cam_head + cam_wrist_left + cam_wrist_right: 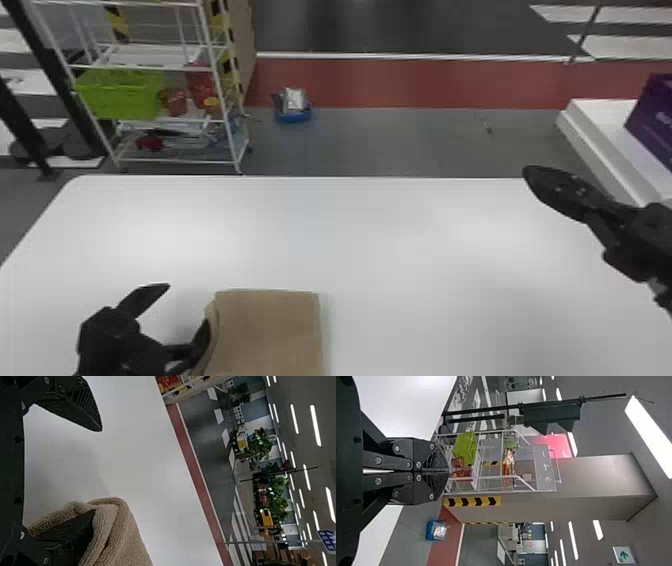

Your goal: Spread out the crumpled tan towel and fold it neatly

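In the head view, the worktop (400, 235) stretches across the lower part of the frame. The towel (272, 335) lies on it at bottom centre, slightly left. The left pincer (188, 304) is at lower left, just beside the towel, one finger (201, 340) tucked into the fold at the towel's left side. The right pincer (530, 175) is at the right, over the worktop's far edge, well apart from the towel. Behind the worktop, at upper left, stands a shelf rack (222, 95), with a basket (120, 97) on its middle shelf and containers (173, 101) right of that. A tub (295, 118) sits on the floor right of the rack. At upper right, a box (650, 115) rests on a platform (585, 117).
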